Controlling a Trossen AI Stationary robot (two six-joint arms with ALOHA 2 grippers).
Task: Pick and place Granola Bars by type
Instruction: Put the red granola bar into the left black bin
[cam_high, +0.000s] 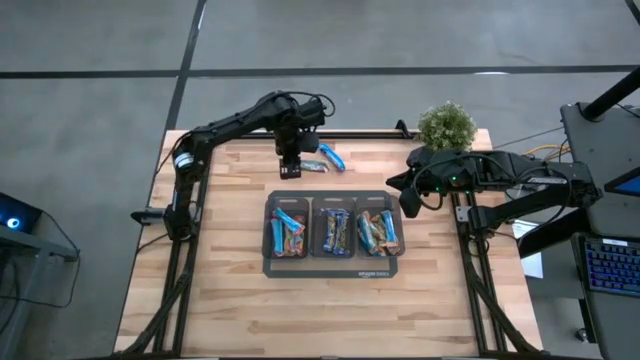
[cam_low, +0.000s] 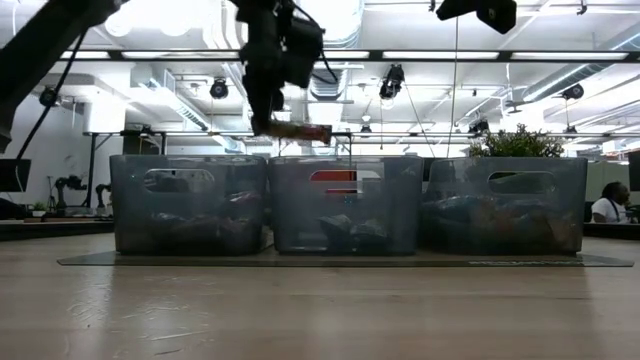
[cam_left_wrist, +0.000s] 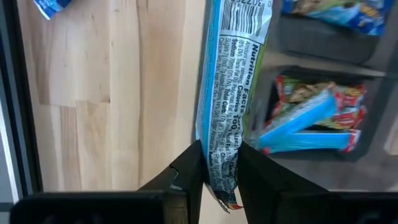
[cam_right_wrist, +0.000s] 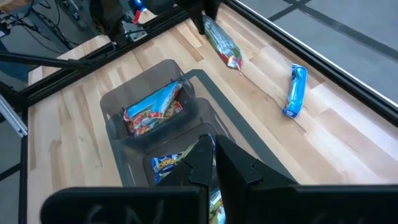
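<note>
Nearest, three grey bins (cam_high: 333, 262) on my bench (cam_high: 230, 310) hold sorted granola bars (cam_high: 289, 233). Just beyond them, my left gripper (cam_left_wrist: 214, 163) pinches one bar (cam_left_wrist: 228, 87) by its end, lifted above the wood behind the left bin. Farther back, a blue bar (cam_right_wrist: 295, 91) lies loose. My right gripper (cam_right_wrist: 214, 163) waits closed and empty beside the right bin.
</note>
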